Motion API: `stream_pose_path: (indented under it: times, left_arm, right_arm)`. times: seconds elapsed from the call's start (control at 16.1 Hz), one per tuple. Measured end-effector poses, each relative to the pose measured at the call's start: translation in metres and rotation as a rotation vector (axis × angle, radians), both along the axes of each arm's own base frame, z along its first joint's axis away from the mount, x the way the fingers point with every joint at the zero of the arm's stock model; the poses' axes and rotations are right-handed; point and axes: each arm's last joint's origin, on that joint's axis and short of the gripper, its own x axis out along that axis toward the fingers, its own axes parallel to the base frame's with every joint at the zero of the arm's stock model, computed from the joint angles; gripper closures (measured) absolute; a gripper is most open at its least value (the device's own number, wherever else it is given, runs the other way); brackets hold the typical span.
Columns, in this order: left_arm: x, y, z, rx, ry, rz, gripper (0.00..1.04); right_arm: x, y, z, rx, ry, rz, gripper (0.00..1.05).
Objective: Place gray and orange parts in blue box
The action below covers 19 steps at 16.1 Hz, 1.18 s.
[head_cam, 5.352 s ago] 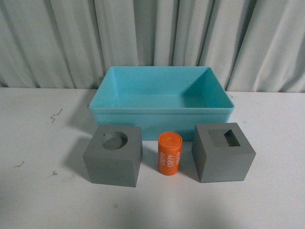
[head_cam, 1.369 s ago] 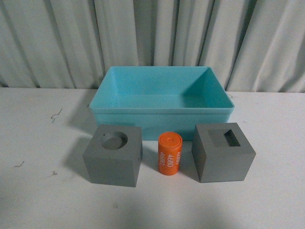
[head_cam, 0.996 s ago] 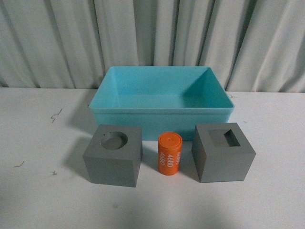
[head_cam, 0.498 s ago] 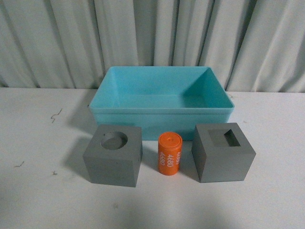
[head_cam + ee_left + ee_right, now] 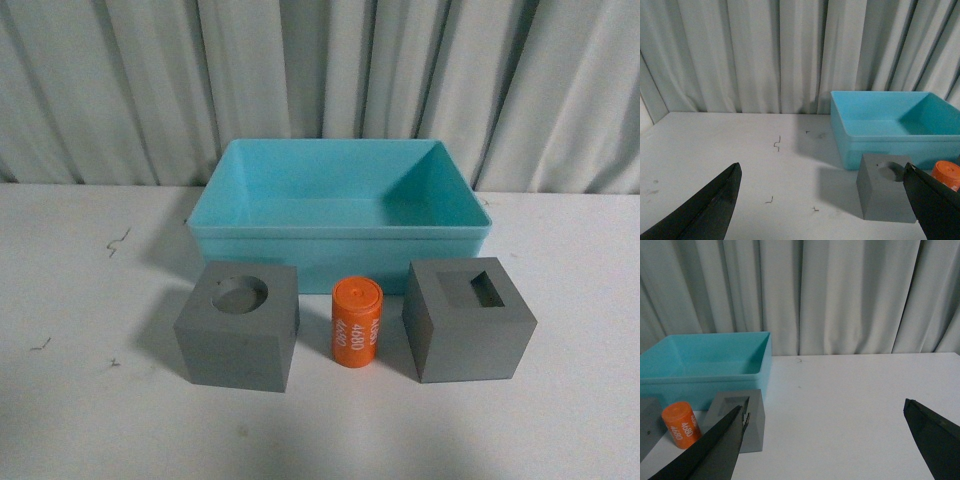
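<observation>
Hanging wide open and empty, left end effector point(image 5: 821, 167) and right end effector point(image 5: 823, 406) should squeeze the round-hole cube point(image 5: 238, 338) and square-hole cube point(image 5: 468, 330) by flat sides.

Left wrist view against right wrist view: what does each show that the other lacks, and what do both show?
Only the left wrist view shows the round hole in one gray cube and the open left end effector. Only the right wrist view shows the gray cube with a square hole and the open right end effector. Both show the blue box and the orange cylinder.
</observation>
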Motion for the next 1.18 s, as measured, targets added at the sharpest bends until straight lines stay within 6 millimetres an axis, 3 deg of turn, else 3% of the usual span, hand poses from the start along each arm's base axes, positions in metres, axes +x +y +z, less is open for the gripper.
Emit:
stream_pose_path:
  times: [0.44, 0.56, 0.62, 0.68, 1.0, 1.18]
  left_arm:
    - [0.000, 0.000, 0.000, 0.000, 0.000, 0.000, 0.07]
    - [0.000, 0.000, 0.000, 0.000, 0.000, -0.002, 0.07]
    - [0.000, 0.000, 0.000, 0.000, 0.000, 0.002, 0.07]
    - [0.000, 0.000, 0.000, 0.000, 0.002, 0.002, 0.07]
    - [0.000, 0.000, 0.000, 0.000, 0.000, -0.001, 0.07]
    - [0.000, 0.000, 0.000, 0.000, 0.000, -0.001, 0.07]
  right_arm:
    - [0.000, 0.000, 0.000, 0.000, 0.001, -0.001, 0.06]
    - [0.008, 0.003, -0.001, 0.091, 0.379, -0.292, 0.06]
    - [0.015, -0.008, 0.000, 0.132, 0.381, -0.474, 0.06]
    - [0.023, -0.018, 0.005, 0.175, 0.360, -0.513, 0.06]
    - [0.040, -0.032, 0.017, 0.189, 0.346, -0.469, 0.06]
    - [0.064, -0.047, 0.022, 0.186, 0.415, -0.353, 0.06]
